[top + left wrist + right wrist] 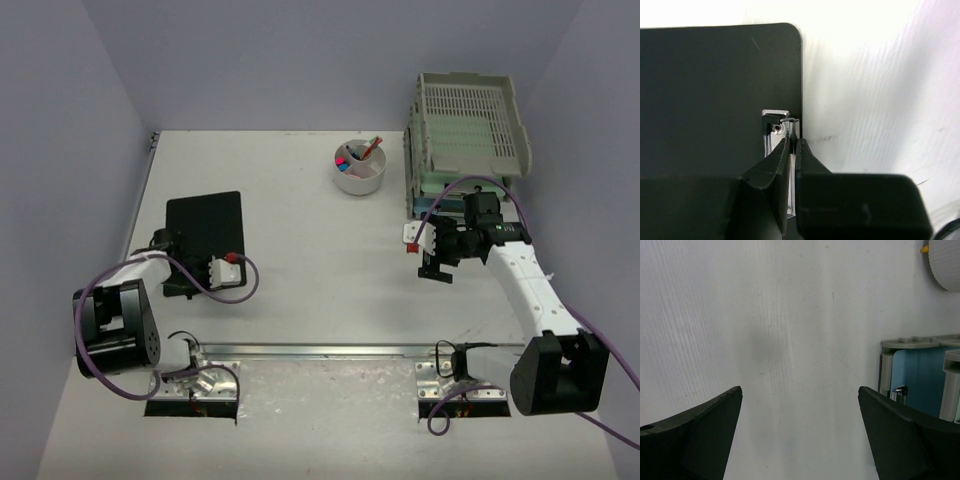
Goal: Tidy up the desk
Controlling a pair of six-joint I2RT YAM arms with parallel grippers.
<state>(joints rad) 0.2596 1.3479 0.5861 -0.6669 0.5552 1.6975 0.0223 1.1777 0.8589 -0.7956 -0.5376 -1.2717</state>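
Mira: Pale lilac walls (60, 150) close in the desk (320, 290) on three sides; its white top lies flat under both arms, with a metal rail (330, 350) along the near edge by the arm bases.

Tom: What lies on it?

Mira: On the left half, a black clipboard (205, 230); toward the far middle, a white cup (360, 172) of pens; in the far right corner, grey stacked trays (465, 130).

Tom: Where is the left gripper (228, 272)?

Mira: Down at the clipboard's near edge; from its wrist camera the fingers (772, 165) are clenched on a silvery metal clip (776, 127) at the board's edge, close to a rounded corner; a thin strip of the metal shows between the two tips.

Tom: And the right gripper (428, 252)?

Mira: Released; its fingers (700, 425) stand wide apart above bare white tabletop, holding nothing, near the trays' near left corner.

Tom: Anything else from that wrist?

Mira: The trays' corner shows at the right, with a blue sheet (915, 385) inside one tray and a small shiny clasp (899, 391) at its edge; the ribbed cup sits at the top right with a yellow tip (924, 249) beside it; what that tip belongs to I cannot tell.
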